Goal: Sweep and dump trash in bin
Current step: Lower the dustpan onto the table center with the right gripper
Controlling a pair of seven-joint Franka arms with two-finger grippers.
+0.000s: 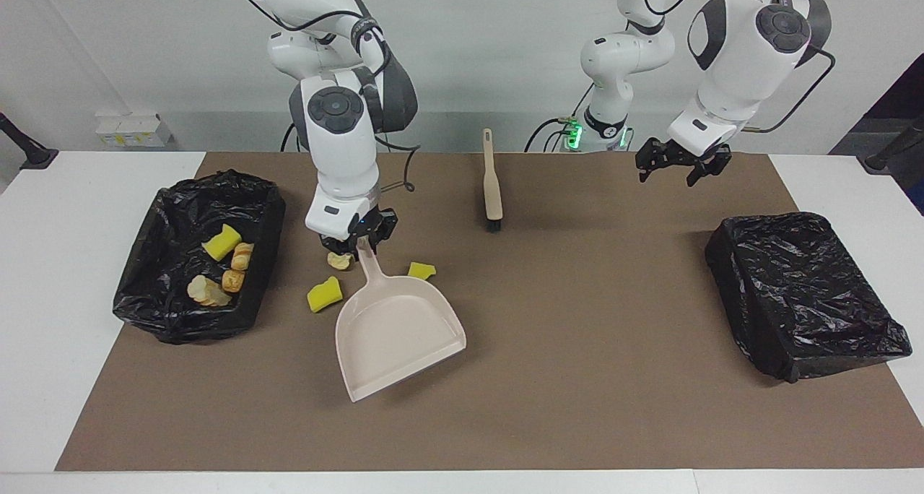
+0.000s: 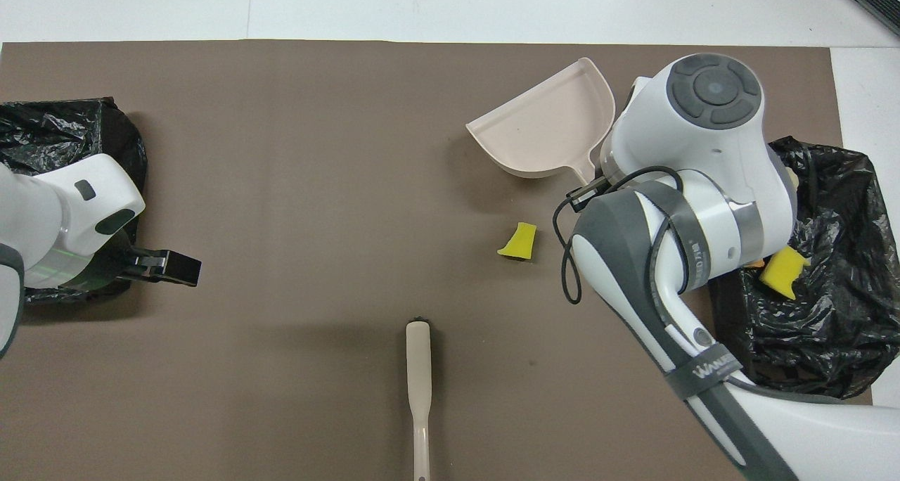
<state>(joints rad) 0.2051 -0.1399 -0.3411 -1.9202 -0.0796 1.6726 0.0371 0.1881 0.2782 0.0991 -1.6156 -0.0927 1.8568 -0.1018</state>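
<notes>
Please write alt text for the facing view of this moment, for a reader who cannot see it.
The right end effector holds the beige dustpan by its handle, pan held above the brown mat near three loose trash pieces. Four more pieces lie in the black-lined bin at the right arm's end. The left end effector waits open above the mat; the brush lies untouched.

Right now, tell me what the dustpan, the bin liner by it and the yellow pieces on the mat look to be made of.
Dustpan: likely moulded plastic, smooth beige with a satin sheen, one piece with its handle, which the right gripper holds.
Bin liner: thin plastic film, glossy black, crinkled.
Yellow pieces: probably foam or sponge, matt, with rough cut edges.
</notes>
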